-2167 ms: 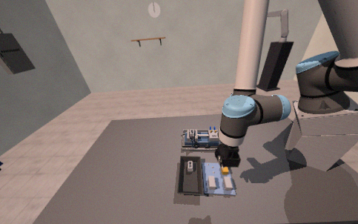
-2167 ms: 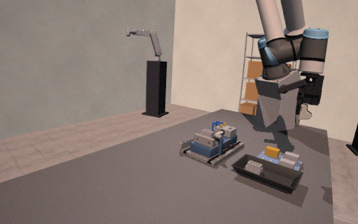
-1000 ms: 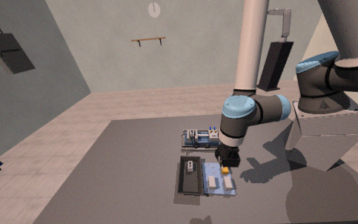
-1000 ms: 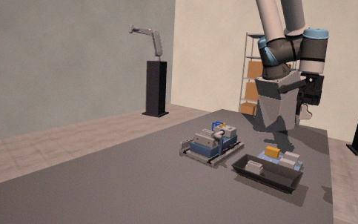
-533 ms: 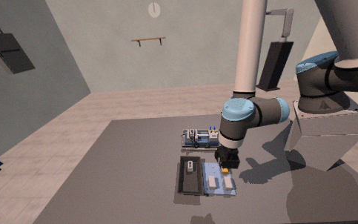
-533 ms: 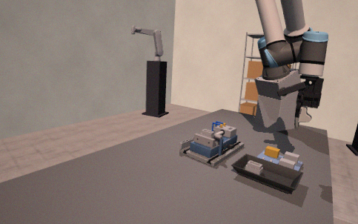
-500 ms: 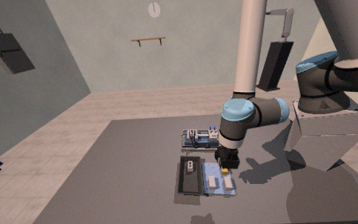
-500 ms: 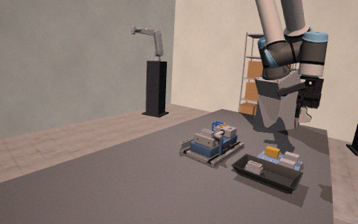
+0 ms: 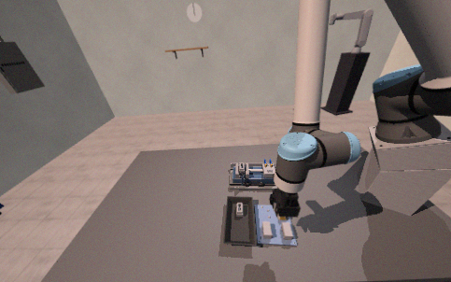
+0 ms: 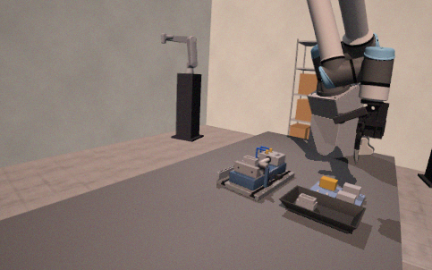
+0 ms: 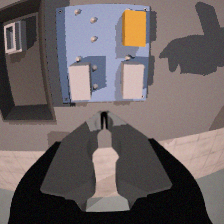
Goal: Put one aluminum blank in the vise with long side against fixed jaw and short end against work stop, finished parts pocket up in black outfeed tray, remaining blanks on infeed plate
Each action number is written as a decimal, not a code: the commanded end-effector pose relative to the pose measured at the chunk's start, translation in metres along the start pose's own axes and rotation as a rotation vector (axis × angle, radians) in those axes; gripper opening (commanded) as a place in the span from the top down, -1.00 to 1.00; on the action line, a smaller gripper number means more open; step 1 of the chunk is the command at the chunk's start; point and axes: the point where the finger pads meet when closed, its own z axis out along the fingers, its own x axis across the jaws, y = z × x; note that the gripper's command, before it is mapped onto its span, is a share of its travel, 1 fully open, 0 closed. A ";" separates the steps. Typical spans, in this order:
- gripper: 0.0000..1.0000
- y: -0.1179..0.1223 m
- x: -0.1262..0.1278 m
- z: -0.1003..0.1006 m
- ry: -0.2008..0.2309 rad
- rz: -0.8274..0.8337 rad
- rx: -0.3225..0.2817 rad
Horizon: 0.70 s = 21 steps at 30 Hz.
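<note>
Blank, gray, nearer outfeed tray: gray blank (image 9: 267, 230) (image 10: 347, 195) (image 11: 80, 82) ahead-left of end effector (image 9: 285, 207) (image 10: 357, 157) (image 11: 104, 112) in wrist view; long axis up-picture. Fingers together, nothing held.

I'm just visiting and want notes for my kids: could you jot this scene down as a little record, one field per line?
Fingers: shut, holding nothing
Black tray: one pocketed part inside
Blue plate: yellow block, two gray blocks
Vise: beyond the tray in the top view
Plate's pins: short, several uncovered
Wall: round clock, small shelf
</note>
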 end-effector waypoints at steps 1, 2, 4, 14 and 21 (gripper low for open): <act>1.00 0.000 -0.001 0.010 -0.001 0.000 0.000; 1.00 0.000 -0.001 0.012 -0.001 0.000 0.000; 1.00 0.000 -0.001 0.015 -0.001 0.000 0.000; 1.00 0.000 -0.001 0.027 -0.001 0.000 0.000; 1.00 0.000 -0.001 0.031 -0.001 0.000 0.000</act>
